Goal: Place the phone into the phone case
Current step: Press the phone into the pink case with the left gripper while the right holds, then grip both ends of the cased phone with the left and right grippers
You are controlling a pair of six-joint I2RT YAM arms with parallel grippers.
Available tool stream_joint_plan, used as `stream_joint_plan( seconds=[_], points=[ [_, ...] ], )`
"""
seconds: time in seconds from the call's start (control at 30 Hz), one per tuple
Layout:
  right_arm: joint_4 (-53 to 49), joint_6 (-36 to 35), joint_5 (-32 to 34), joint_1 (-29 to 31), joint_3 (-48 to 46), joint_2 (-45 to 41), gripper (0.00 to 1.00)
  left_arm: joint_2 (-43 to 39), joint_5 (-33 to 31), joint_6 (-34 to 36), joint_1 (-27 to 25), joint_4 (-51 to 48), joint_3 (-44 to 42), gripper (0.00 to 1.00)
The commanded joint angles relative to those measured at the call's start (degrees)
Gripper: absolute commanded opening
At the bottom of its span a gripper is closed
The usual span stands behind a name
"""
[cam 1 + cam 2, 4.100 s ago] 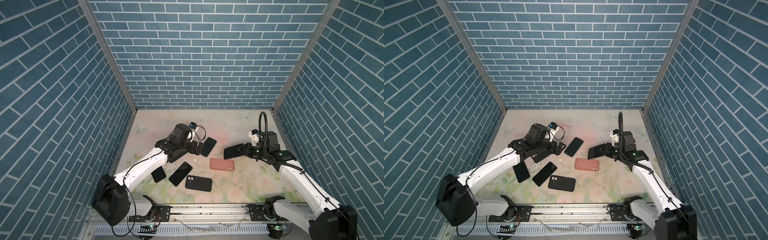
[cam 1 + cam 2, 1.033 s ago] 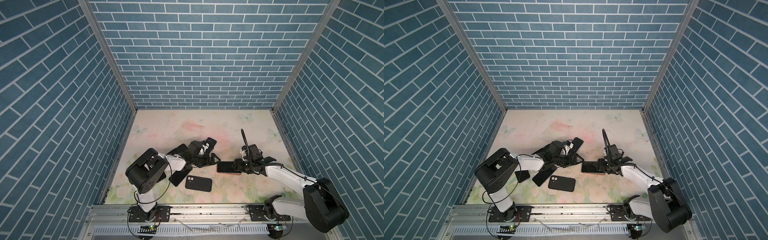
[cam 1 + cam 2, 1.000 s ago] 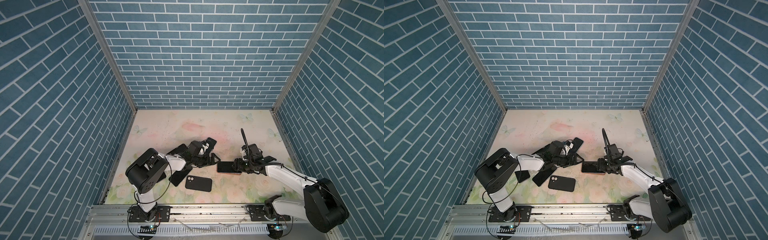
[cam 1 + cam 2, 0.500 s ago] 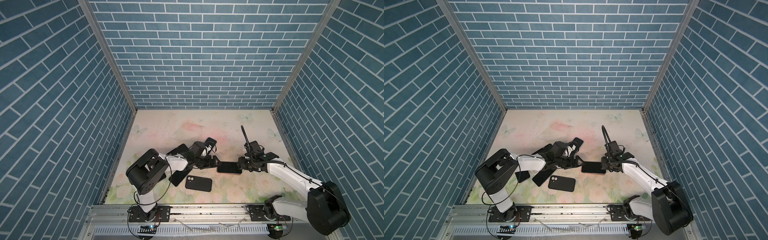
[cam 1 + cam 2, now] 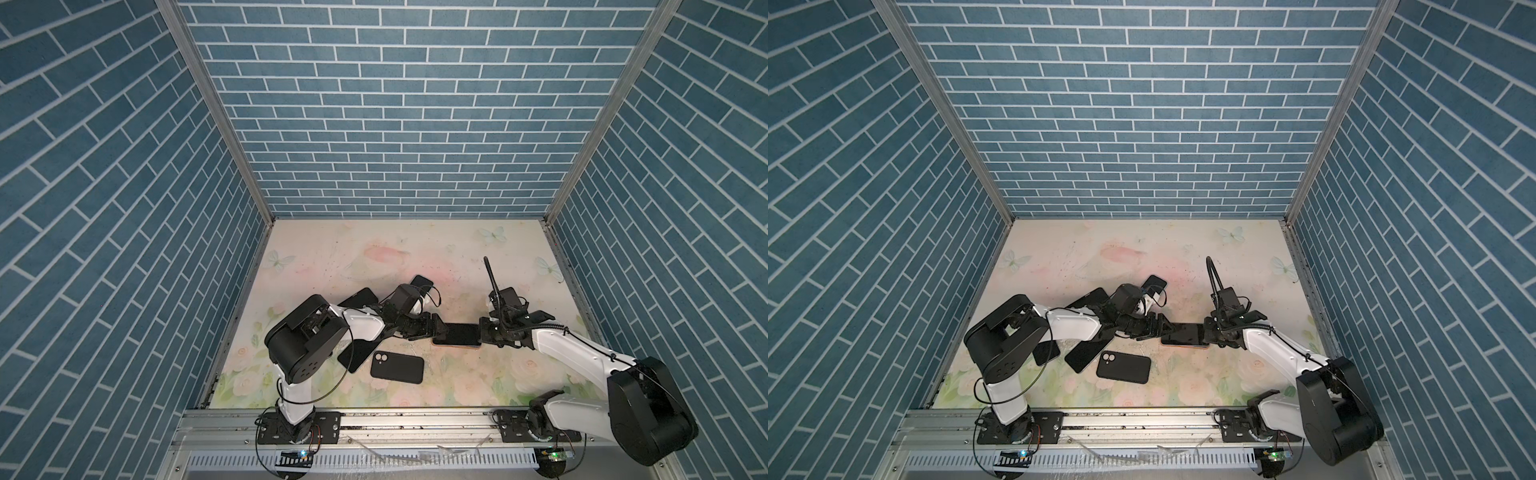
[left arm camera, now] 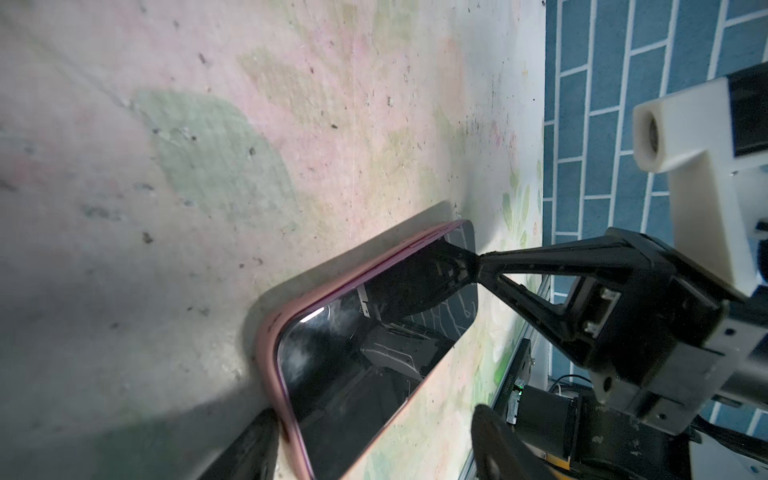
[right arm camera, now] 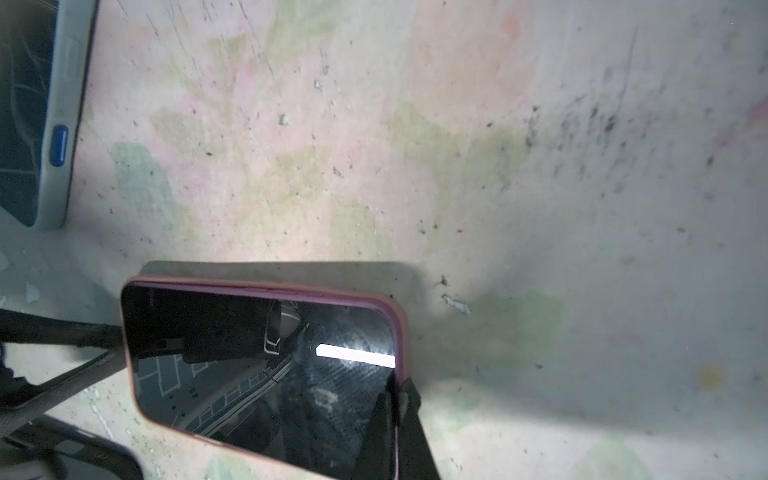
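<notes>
Right gripper point(image 7: 397, 392) (closed) touches the phone point(image 7: 257, 353).

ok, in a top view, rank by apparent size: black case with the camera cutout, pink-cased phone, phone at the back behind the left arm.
1. black case
2. pink-cased phone: close call, since it lies farther back and its ends are partly hidden
3. back phone: only one end shows behind the left arm

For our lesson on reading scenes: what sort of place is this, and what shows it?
Most likely a robot test booth, not a real room: brick-patterned walls enclose a flowered tabletop, a left arm and right arm are bolted to a metal rail, and a phone sits in a pink case.
</notes>
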Motion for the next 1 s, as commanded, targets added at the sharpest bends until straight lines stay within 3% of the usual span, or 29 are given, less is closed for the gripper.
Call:
stream_joint_plan(
  seconds=[0.0,0.23,0.5,0.83,0.97],
  points=[
    [3.44,1.45,-6.31,1.0,-2.78,3.27,0.05,3.04,1.07,-0.75,-1.71,1.61,1.37,0.74],
    [4.71,1.45,-9.08,1.27,-3.03,5.0,0.05,2.68,0.04,-0.4,-1.71,-0.22,1.92,0.74],
    [-2.72,-0.25,-4.87,-1.11,1.17,-1.83,0.36,-1.67,-4.28,3.29,-1.13,-8.47,1.76,0.85],
    [-7.1,-2.05,-4.81,-5.54,4.29,-4.4,0.46,-3.44,-5.17,3.92,-1.0,-9.92,0.58,0.86],
    [-5.84,-1.89,-6.71,-6.49,4.2,-4.09,0.54,-3.35,-5.22,4.32,-0.92,-10.47,1.17,0.82]
  ],
)
